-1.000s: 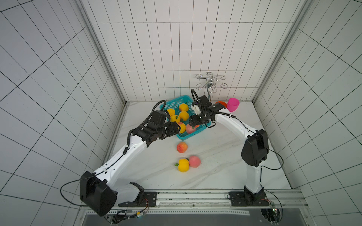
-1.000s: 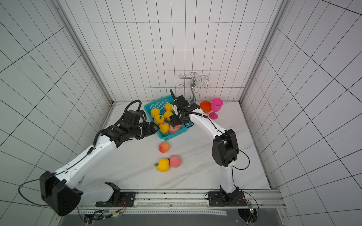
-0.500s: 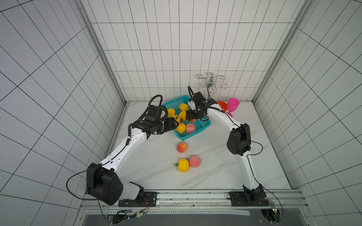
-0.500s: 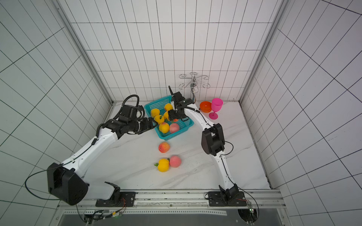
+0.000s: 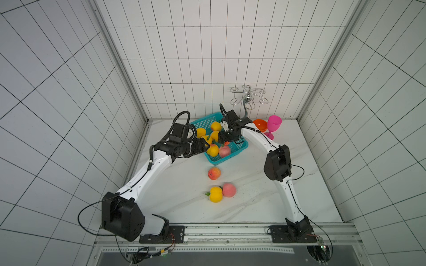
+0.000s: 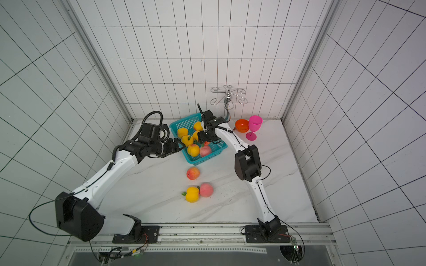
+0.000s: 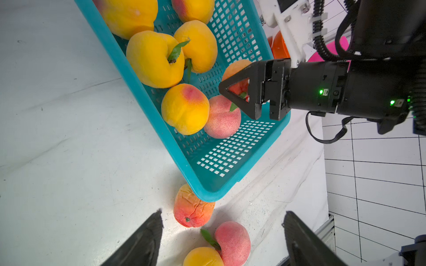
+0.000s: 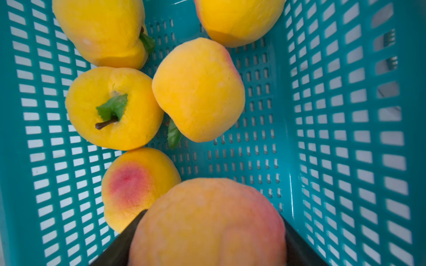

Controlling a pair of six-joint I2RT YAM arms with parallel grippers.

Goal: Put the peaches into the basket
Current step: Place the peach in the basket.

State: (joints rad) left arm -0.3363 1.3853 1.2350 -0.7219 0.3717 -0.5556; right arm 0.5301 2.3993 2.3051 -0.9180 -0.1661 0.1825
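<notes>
Inward swing of the right arm's elbow noted since a second ago. The right gripper (image 8: 212, 230) clamps a peach (image 8: 207, 218) above the basket (image 5: 214, 163), where six peaches (image 5: 212, 149) lie. The left gripper (image 7: 223, 212) stands spread and empty near the basket's rim. On the table (image 5: 253, 207), three peaches (image 5: 214, 173) lie loose.

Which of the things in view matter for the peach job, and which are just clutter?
Job: basket, peaches inside it, held peach above it, and the red-orange peach, yellow peach and pink peach loose on the table.
Clutter: orange bowl, pink goblet, wire rack.
</notes>
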